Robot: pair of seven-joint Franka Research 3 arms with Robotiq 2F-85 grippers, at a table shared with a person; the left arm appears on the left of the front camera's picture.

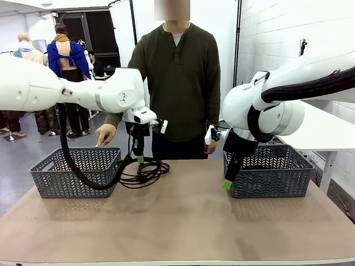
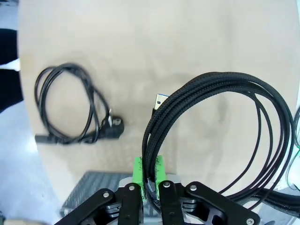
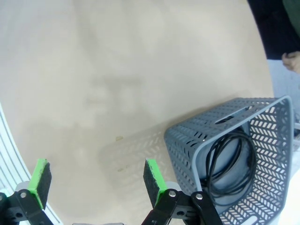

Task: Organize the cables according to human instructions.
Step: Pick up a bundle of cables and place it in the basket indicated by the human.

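Left gripper point(image 2: 149, 171) pinching braided cable point(image 2: 149, 140); right gripper point(image 3: 96, 178) wide open, empty.
Grey plastic herringbone-mesh left basket point(image 1: 75, 174), person's hand point(image 1: 105, 134) over its rim. Cable's woven-sheath strands squeezed between green pads point(image 2: 138, 169), round coil looping out beyond them. Smooth rubber cord point(image 2: 113, 126) lies flat on tan table point(image 1: 183, 221), well apart. Matching right basket point(image 3: 269, 159) just beside right fingers, coiled cord point(image 3: 208, 168) inside.
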